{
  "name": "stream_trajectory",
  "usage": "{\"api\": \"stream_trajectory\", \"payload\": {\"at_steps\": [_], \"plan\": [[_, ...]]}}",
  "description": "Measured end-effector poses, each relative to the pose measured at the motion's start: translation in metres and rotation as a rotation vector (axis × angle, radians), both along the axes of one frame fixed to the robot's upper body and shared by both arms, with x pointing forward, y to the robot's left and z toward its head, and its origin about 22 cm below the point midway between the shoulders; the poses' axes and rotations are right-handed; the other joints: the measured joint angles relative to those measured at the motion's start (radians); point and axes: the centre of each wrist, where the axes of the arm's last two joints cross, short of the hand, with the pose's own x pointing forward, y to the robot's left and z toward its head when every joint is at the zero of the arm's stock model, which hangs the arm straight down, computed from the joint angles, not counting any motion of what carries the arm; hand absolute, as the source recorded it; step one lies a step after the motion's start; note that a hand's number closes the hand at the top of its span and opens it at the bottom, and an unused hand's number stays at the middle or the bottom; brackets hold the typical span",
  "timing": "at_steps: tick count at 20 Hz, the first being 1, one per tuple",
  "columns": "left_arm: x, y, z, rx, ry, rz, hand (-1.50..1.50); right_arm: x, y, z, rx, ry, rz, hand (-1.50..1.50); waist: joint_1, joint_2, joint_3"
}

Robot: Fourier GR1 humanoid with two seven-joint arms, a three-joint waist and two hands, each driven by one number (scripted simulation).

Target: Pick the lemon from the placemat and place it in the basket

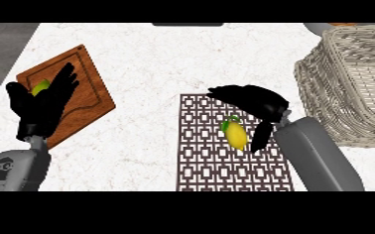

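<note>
At the far left, the robot's left hand (40, 101) rests open, fingers up, over a reddish wooden cutting board (86, 91) with a grooved border; a small yellow-green item, largely hidden behind the hand, cannot be identified. The speckled white stone surface (161, 54) stretches across to a brown placemat (212, 163) printed with a white geometric lattice. On it lies the lemon (235, 134), smooth, oval and bright yellow with a green stem end, not yet lifted. The right hand (253, 104) arches over it, fingers spread and relaxed above, thumb hanging just beside the fruit, grasping nothing. A clean pick would likely mean lowering until fingers and thumb flank the lemon's middle, then closing across its narrow width so the rounded skin cannot roll away. At the right edge waits the pale, coarsely woven wicker basket (337, 84).
</note>
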Motion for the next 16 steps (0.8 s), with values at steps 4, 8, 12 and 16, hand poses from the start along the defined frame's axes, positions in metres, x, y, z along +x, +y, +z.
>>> {"api": "stream_trajectory", "payload": {"at_steps": [4,8,12,16], "plan": [[-0.001,-0.001,-0.001,0.004,0.002,-0.004,0.00,0.002,-0.011,-0.003,0.019,0.011,0.010,-1.50,-0.001,0.000,0.000],[0.002,-0.003,0.002,0.005,0.005,0.001,0.00,0.001,-0.019,-0.005,0.036,0.041,0.040,-1.50,-0.002,-0.001,0.000],[0.000,0.000,0.009,0.001,0.005,-0.001,0.00,-0.005,-0.018,-0.009,0.041,0.048,0.068,-1.50,-0.002,-0.001,0.000],[-0.005,-0.001,0.002,0.001,0.000,0.003,0.00,-0.013,-0.017,-0.016,0.019,0.025,0.070,-1.50,-0.002,-0.001,0.000]]}}
